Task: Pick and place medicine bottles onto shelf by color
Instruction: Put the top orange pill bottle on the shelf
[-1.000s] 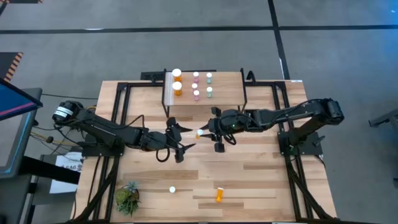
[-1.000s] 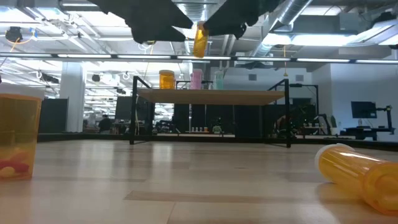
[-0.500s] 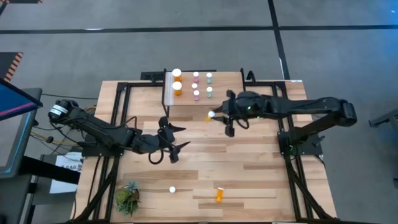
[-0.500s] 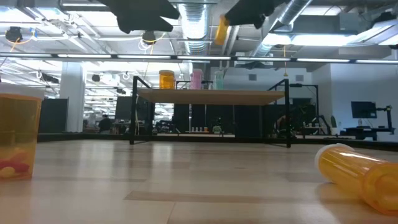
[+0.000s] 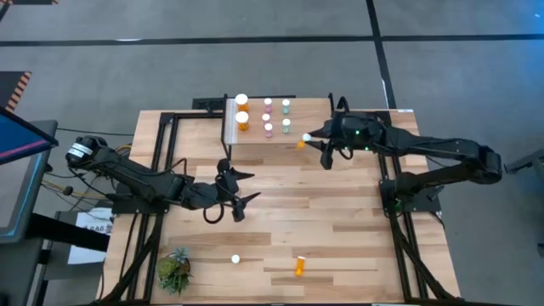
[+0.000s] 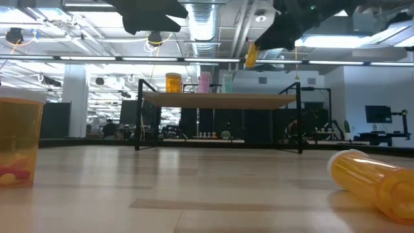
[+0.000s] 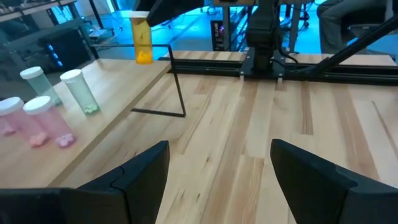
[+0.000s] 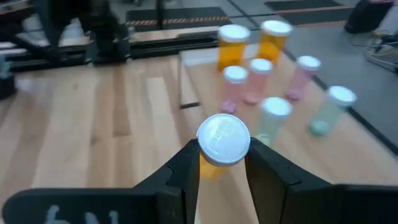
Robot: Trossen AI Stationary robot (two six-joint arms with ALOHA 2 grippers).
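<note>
Shelf (image 5: 314, 106) edge: right gripper (image 5: 313, 138) clamps small orange bottle (image 6: 250, 55) upright, cap up; left gripper (image 5: 240, 195) open.

Grey floor (image 5: 255, 59) w/ dark lines; ceiling ducts (image 6: 204, 16); strip lights (image 6: 97, 58)

My dark right gripper (image 8: 222, 163) holds a small translucent orange bottle with a white cap (image 8: 222, 142). On the light wood shelf (image 5: 319, 138): 2 orange (image 5: 242, 113), 3 pink (image 5: 268, 116), 2 pale green bottles (image 5: 286, 116).
</note>
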